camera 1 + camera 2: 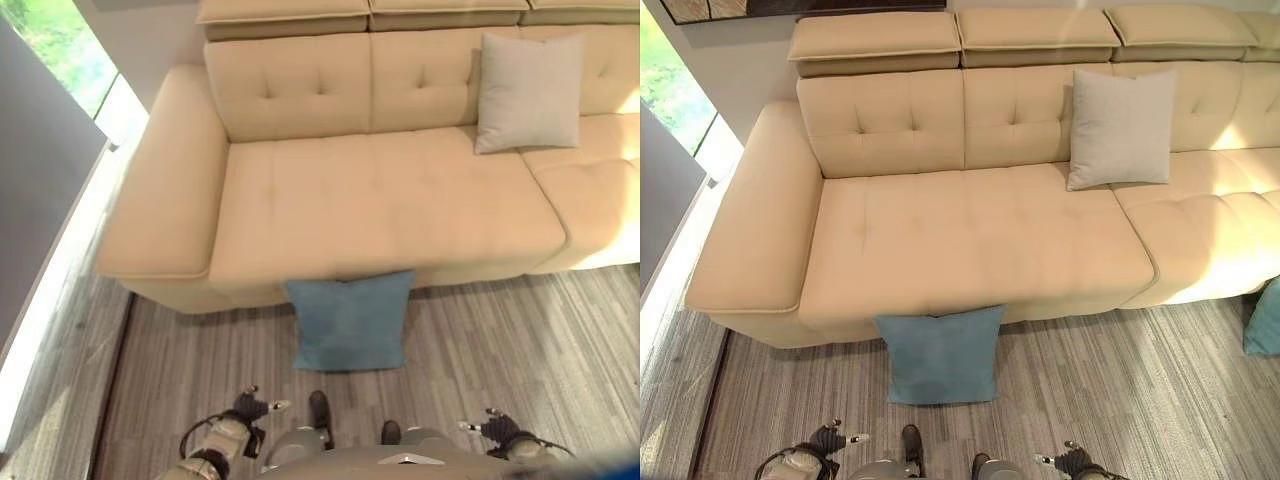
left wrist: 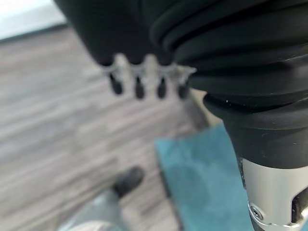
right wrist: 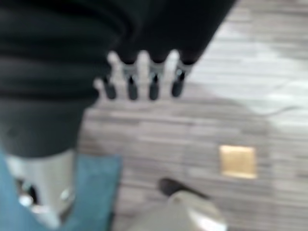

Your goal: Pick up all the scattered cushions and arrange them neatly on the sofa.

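- Beige upholstery covered the sofa (image 1: 970,240), which I took as my landmark; its seat lay bare apart from one cushion.
- I saw a pale grey cushion (image 1: 1121,128) propped upright against the sofa's backrest, resting on the seat.
- I saw a blue cushion (image 1: 941,355) on the wood-grain floor (image 1: 1120,380), its far edge touching the sofa's front base.
- A second teal cushion (image 1: 1266,320) lay on the floor just off the sofa's front, past the seat's right section.
- My left hand (image 1: 255,406) hung low, well short of the sofa, fingers straight and relaxed, holding nothing.
- My right hand (image 1: 492,424) hung likewise, fingers loose and empty, apart from the blue cushion.
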Motion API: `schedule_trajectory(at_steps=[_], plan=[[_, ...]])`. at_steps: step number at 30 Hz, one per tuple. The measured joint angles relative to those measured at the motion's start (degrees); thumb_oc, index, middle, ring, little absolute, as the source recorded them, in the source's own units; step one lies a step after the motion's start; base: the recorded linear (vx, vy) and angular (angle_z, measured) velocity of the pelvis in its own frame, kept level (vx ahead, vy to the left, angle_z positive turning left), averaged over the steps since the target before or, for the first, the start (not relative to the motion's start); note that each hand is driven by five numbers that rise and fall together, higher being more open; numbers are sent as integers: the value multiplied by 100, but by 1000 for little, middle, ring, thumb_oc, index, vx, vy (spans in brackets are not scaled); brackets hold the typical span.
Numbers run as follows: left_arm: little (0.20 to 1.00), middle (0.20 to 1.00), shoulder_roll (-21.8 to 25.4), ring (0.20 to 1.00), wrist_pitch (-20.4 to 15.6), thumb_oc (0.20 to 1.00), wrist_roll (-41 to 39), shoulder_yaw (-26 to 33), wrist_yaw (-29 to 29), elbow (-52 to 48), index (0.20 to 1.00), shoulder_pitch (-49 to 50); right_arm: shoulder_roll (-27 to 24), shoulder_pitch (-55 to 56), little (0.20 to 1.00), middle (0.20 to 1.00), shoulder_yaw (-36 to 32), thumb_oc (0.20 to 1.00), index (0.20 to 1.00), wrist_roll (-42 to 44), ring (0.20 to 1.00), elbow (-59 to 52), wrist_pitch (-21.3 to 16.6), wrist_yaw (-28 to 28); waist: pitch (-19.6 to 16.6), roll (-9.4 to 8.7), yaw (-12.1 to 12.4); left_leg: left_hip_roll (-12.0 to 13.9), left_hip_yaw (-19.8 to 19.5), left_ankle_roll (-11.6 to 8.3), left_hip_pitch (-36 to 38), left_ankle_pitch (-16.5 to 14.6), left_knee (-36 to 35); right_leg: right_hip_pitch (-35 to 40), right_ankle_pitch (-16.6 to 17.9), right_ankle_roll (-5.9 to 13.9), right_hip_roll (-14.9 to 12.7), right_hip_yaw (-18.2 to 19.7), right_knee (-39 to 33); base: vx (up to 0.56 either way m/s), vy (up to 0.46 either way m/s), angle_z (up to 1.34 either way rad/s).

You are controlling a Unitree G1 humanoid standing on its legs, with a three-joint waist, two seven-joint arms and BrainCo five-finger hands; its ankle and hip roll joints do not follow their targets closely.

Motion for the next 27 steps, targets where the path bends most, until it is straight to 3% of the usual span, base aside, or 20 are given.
schedule_trajectory(at_steps=[1,2,5,9,13,19,27], plan=[[1000,1000,30,1000,-1,1000,0,-1,3,2,1000,-46,-32,-87,1000,1000,7,1000,1000,0,1000,-92,-12,-8,79,80,18,-33,85,81,127,-113,5,-412,-228,143,-161,80,790,98,87,-30],[1000,1000,35,1000,-4,1000,0,0,4,-1,1000,-62,-25,-86,1000,1000,23,1000,1000,0,1000,-94,-11,-7,83,94,16,-65,79,92,133,-142,5,-486,-269,199,-240,97,806,118,53,-14],[1000,1000,50,1000,-7,1000,0,9,5,59,1000,-134,0,-63,1000,1000,39,1000,1000,-2,1000,-96,0,11,178,114,-14,-143,-35,69,161,-237,0,-752,-241,243,-242,563,-52,111,-27,9],[1000,1000,123,1000,-7,1000,-26,23,14,89,1000,123,22,178,1000,1000,56,1000,1000,-1,1000,-58,3,12,96,-165,24,-212,-87,-119,338,-328,0,-578,877,148,-344,408,-1452,62,-79,20],[1000,1000,37,1000,-23,1000,-146,93,40,-444,1000,401,-37,230,1000,1000,-1,1000,1000,4,1000,-78,-2,-20,45,-119,84,86,-325,-413,301,-363,1,-37,1310,-126,-14,150,-2402,9,-106,20],[1000,1000,-25,1000,-149,1000,-487,103,185,-842,1000,-73,-170,83,1000,1000,-146,1000,1000,118,1000,-214,-128,-199,178,1,76,202,-530,-553,-125,-278,19,-373,1301,-215,84,-98,-2399,-83,-43,22],[1000,1000,-10,1000,-187,1000,-743,-1,306,-957,1000,-575,-225,-260,1000,1000,-144,1000,1000,229,1000,-204,-166,-300,659,34,-52,129,-498,-523,-491,-185,10,-790,1443,-220,51,-42,-2396,-28,39,-5]])
